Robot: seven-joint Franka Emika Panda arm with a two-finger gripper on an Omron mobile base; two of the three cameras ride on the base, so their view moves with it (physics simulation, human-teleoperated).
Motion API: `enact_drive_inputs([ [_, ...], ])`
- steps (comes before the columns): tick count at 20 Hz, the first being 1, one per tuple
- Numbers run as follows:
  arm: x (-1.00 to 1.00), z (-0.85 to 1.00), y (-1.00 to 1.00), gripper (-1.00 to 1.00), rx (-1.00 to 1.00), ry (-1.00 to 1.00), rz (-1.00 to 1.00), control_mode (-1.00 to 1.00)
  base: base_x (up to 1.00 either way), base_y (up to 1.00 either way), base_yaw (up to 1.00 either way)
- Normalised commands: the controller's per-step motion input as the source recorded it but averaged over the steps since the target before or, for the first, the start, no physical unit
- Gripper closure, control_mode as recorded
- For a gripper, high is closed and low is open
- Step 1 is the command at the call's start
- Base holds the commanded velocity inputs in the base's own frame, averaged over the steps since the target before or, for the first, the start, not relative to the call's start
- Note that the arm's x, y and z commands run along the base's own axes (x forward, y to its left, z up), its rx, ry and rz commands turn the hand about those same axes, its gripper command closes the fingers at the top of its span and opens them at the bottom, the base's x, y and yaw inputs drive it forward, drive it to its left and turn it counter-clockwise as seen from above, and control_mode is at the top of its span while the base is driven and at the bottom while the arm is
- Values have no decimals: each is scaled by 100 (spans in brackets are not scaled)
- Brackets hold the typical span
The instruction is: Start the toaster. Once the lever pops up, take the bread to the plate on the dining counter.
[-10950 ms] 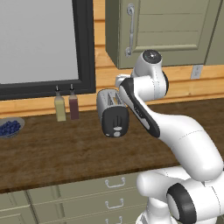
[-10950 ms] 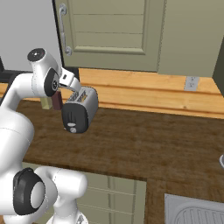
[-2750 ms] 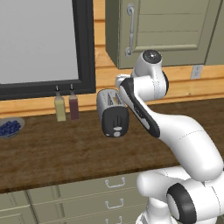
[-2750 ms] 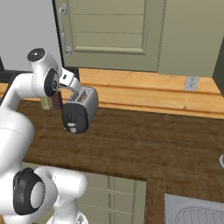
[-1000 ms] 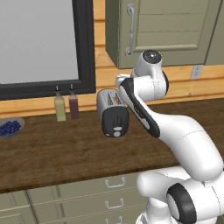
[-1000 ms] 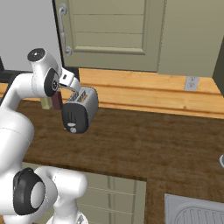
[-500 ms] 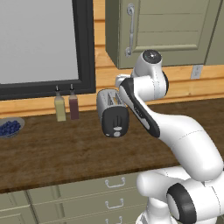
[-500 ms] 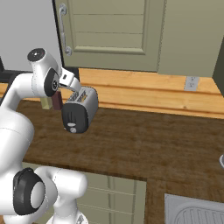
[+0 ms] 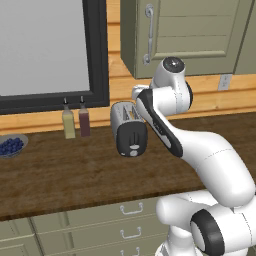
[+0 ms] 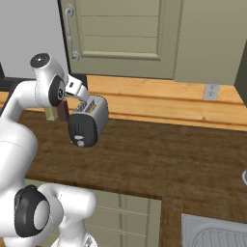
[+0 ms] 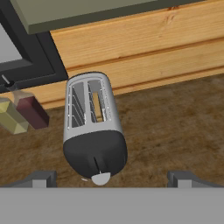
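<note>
Toaster (image 9: 131,129) is seen in the left base view on the dark wood counter (image 9: 75,175), near the back wall, its black end panel turned toward the camera, with two small bottles (image 9: 76,121) well to its left and a bowl of blueberries (image 9: 10,146) at the far edge. The arm is bent over it, and the hand is hidden behind the arm's own links.

From the right base view, the same toaster (image 10: 88,121) is found just beside the wrist, and the knob is picked out low on the black panel.

In the hand view, the toaster (image 11: 92,127) is looked down on; a tan slice of bread (image 11: 98,106) is seen sitting low in one slot. The gripper (image 11: 109,177) is held wide and empty, one finger tip at each side, nothing grasped.

The lever appears not yet pressed. Trouble can be expected if the wide fingers are brought down off-line: the rounded knob could be struck instead of the lever, or the light toaster could be shoved backward.
</note>
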Motion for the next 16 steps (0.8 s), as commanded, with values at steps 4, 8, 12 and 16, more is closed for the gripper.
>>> enact_drive_inputs([
  [4,0,0,0,-100,0,0,0,-100,0,0,0],
  [8,0,0,0,-100,0,0,0,-100,0,0,0],
  [12,0,0,0,-100,0,0,0,-100,0,0,0],
  [16,0,0,0,-100,0,0,0,-100,0,0,0],
])
